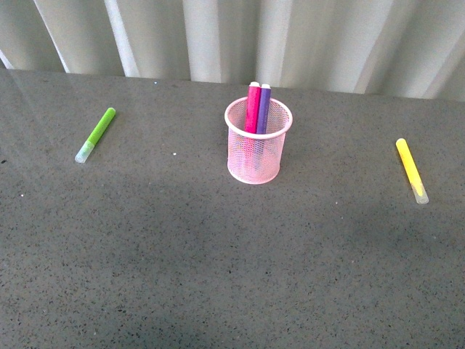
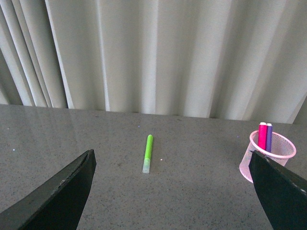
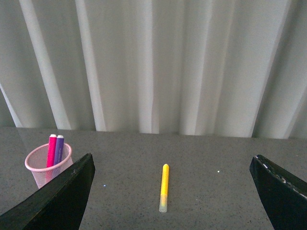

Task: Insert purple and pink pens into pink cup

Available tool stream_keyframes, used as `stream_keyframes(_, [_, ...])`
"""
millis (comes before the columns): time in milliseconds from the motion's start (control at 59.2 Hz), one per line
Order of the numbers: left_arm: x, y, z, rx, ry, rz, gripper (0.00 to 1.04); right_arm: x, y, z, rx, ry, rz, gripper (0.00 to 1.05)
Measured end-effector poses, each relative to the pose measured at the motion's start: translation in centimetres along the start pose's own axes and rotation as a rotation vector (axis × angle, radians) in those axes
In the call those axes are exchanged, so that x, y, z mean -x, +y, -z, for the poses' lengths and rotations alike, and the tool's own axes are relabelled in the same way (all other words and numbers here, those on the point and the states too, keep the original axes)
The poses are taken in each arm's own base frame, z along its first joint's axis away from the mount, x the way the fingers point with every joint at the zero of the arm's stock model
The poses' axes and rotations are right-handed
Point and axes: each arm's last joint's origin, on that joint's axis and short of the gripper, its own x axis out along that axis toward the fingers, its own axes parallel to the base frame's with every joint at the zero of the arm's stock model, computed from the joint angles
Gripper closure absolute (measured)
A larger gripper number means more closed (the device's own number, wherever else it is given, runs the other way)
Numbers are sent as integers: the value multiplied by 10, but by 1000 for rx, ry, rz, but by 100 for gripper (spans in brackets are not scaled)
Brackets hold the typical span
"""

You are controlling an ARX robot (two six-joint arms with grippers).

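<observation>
The pink cup (image 1: 257,142) stands upright on the grey table, a little behind its middle. Inside it the pink pen (image 1: 253,107) and the purple pen (image 1: 264,109) stand side by side, their tops above the rim. Neither arm shows in the front view. The left wrist view has my left gripper (image 2: 175,191) open and empty, with the cup (image 2: 268,154) beside one finger and both pens (image 2: 265,136) in it. The right wrist view has my right gripper (image 3: 172,194) open and empty, the cup (image 3: 45,165) off to one side.
A lime-green marker (image 1: 96,134) lies on the table to the left of the cup. A yellow marker (image 1: 411,170) lies to the right of it. Pale curtains (image 1: 240,40) hang behind the table's far edge.
</observation>
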Motion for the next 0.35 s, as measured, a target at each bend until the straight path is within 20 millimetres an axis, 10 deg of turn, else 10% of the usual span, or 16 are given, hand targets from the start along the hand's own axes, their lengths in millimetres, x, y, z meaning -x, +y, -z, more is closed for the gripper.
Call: stream_keyframes(355, [0, 0, 0, 0, 0, 0, 7, 0, 0, 0, 0, 0, 0, 7])
